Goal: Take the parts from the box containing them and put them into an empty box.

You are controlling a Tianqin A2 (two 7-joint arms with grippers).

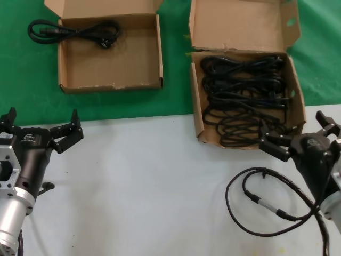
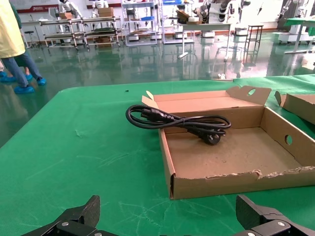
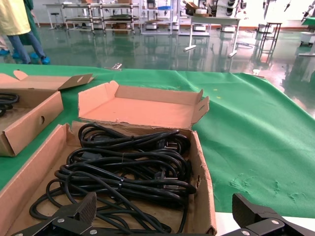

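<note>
The box containing the parts (image 1: pixel 196 101) stands at the right with its lid (image 1: pixel 240 24) folded back behind it; several black bundled cords (image 1: pixel 242 98) fill it. The low-walled box (image 1: pixel 112 84) sits at the back left. One cord (image 1: pixel 74 31) lies across its far-left corner, half inside and half on the green cloth. My right gripper (image 1: pixel 293 128) is open at the full box's front-right corner. In the right wrist view it (image 3: pixel 165 206) straddles that box's side wall (image 3: pixel 202 187), just short of the cords (image 3: pixel 128 167). My left gripper (image 1: pixel 42 120) is open over the white table, short of the low box (image 2: pixel 236 179) and the draped cord (image 2: pixel 177 120).
A thin looped robot cable (image 1: pixel 266 205) with silver connectors lies on the white table (image 1: pixel 149 181) by my right arm. Green cloth (image 1: pixel 26 80) covers the surface under the low box and behind both boxes. A person (image 2: pixel 15 44) stands far off on the workshop floor.
</note>
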